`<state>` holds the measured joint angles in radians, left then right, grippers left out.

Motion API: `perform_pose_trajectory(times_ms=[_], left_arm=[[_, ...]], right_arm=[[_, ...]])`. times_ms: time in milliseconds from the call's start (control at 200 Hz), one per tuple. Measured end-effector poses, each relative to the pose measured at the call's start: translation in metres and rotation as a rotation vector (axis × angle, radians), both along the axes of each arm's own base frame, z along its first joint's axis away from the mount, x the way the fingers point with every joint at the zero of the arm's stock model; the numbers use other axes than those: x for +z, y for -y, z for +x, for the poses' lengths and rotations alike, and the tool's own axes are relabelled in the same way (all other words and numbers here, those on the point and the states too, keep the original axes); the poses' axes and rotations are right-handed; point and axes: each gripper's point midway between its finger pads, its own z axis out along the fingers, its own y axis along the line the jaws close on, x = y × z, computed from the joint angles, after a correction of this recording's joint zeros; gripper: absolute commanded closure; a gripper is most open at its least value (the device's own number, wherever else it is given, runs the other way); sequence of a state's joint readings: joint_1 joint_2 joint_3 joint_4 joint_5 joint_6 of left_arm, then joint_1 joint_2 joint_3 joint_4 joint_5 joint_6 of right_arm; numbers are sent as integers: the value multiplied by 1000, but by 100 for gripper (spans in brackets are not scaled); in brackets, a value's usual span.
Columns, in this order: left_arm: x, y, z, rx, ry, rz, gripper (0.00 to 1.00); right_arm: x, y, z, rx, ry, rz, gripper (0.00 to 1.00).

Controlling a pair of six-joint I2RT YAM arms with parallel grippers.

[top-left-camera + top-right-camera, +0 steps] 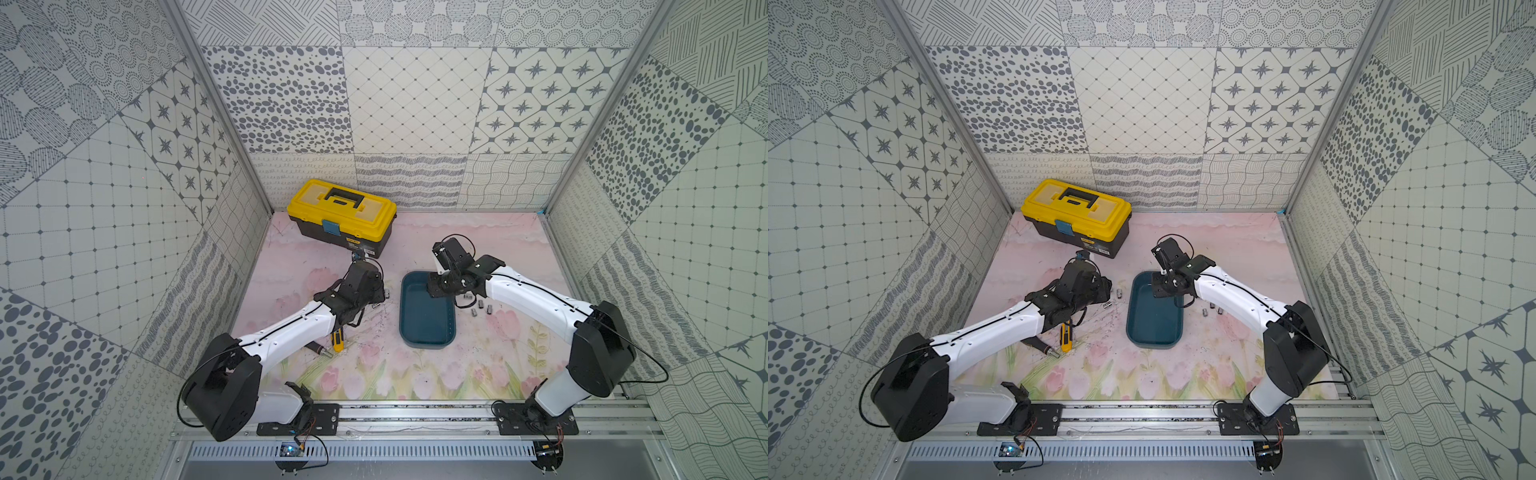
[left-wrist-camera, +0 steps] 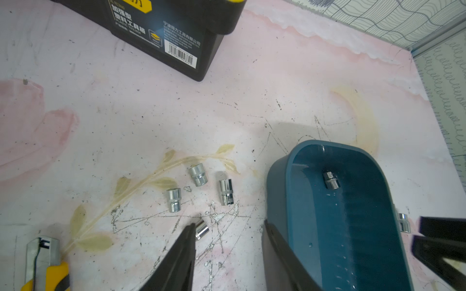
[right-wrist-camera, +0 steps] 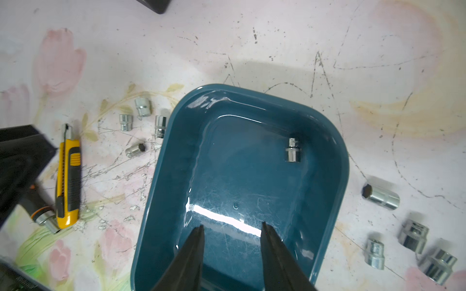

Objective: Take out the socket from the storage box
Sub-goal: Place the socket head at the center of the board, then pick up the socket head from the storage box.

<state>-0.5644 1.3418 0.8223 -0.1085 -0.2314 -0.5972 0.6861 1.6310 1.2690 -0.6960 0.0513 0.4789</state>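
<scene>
Left claw (image 2: pixel 229 224): you will find it open, fingers spread, nothing between them. It hangs well above the table (image 2: pixel 126 113), just beside the storage box (image 2: pixel 340 226) on the side facing the left arm. One finger (image 2: pixel 280 252) shows against the box's outer wall; it does not touch it. The other finger (image 2: pixel 184 252) only lines up in the view with a fallen socket (image 2: pixel 201 230) lying on its side; its tip is high above the table.

Right claw (image 3: pixel 232 224): also open and empty, poised above the floor of the storage box (image 3: pixel 239 176).

Task item: one socket (image 3: pixel 293 151) lies on its side inside the box, close to a wall near a rounded corner. The left wrist view confirms it (image 2: pixel 330 180). In both top views the right arm's wrist hides it, and you see only the box's bare floor (image 1: pixel 428 324) (image 1: pixel 1154 320).

Outside the box, note:
- three upright sockets (image 3: pixel 125 122) grouped on the table near the fallen one;
- four larger sockets (image 3: pixel 382 196) on the table at the box's opposite side, apart from it;
- a yellow utility knife (image 3: pixel 68 176) with a black-handled driver (image 3: pixel 42 214) just beside it, under the left arm;
- a yellow-lidded toolbox (image 1: pixel 340 216), closed, at the back of the table, well apart from the box.
</scene>
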Motion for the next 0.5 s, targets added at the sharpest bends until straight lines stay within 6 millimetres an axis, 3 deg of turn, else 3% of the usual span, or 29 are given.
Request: perform_pose_trajectory(times_ms=[245,500], left_arm=[[4,-6,-5,7,4,-3,47],[-3,-8,-10,0,-25,7,46]], right_arm=[[-27,3,9,-67,-13,-96,49],[-53,3,24,-91,-35,-161,47]])
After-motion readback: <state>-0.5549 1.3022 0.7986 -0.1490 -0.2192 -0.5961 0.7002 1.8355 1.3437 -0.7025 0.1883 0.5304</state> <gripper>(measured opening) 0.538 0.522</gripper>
